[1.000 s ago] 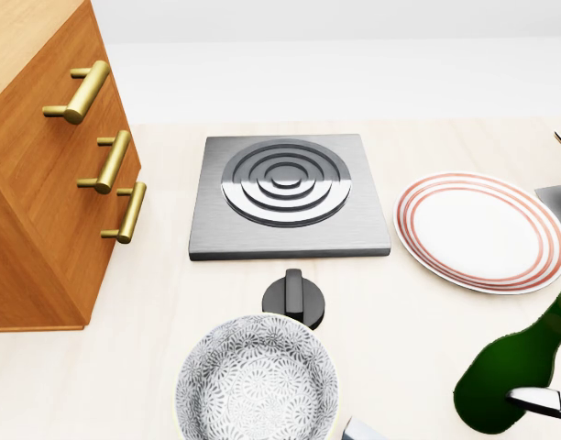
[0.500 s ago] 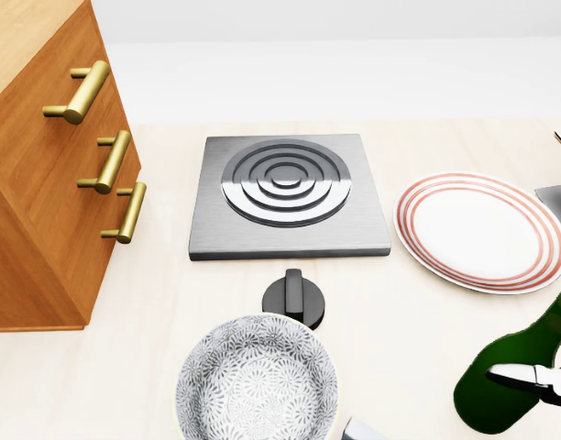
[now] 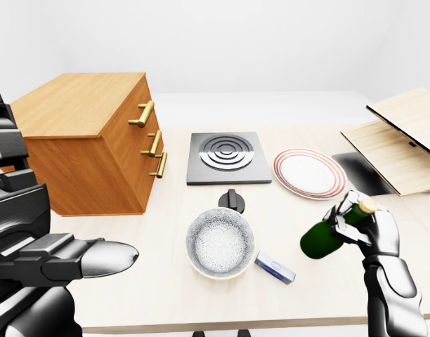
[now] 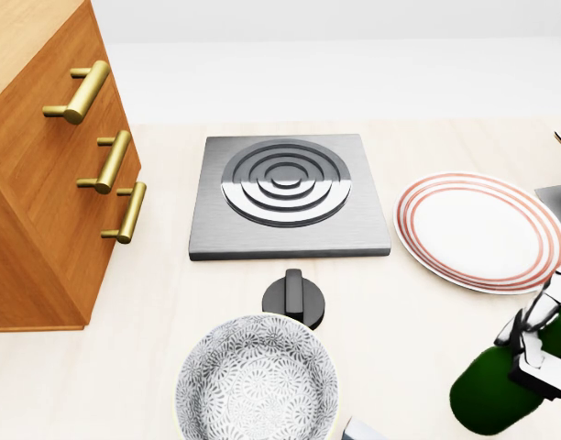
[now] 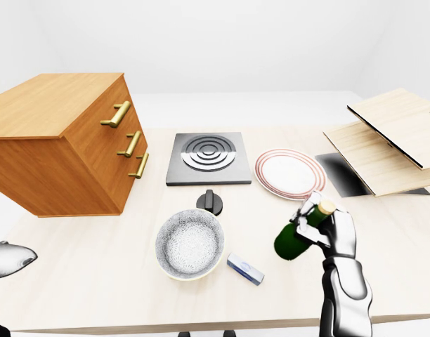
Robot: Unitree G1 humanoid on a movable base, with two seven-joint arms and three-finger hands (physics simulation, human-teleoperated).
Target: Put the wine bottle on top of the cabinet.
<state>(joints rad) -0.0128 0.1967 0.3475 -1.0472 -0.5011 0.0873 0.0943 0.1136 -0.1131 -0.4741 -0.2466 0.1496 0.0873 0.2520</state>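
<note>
Pale wooden table [image 3: 131, 295] spreads under my right hand [image 3: 369, 228], whose fingers are wrapped around the wine bottle [image 3: 327, 235], tilted with its neck up-right. Cabinet [image 3: 88, 144] sits well apart to its left; striped plate [image 3: 310, 173] lies just above it. My left hand [image 3: 106, 258] hovers low-left, its grip unclear.

— Showing dark glossy green on the wine bottle [image 3: 322, 239], with a tan cork-coloured top; gleaming chrome silver with black joints on the right robot hand [image 3: 366, 226].

— Glowing warm orange-brown on the cabinet [image 3: 88, 144], with brass-gold handles [image 4: 79, 92]. Lying pale cream across the desk [image 3: 166, 288].

— Wearing a fine grey-and-white floral speckle inside the bowl [image 3: 220, 243]; ringing white with thin red concentric stripes on the plate [image 3: 310, 173].

— Shining brushed grey with darker circular rings on the stove plate [image 4: 288, 194]; sitting black on the knob [image 4: 294, 298]. Looking glossy black and grey on the left robot hand [image 3: 95, 257].
</note>
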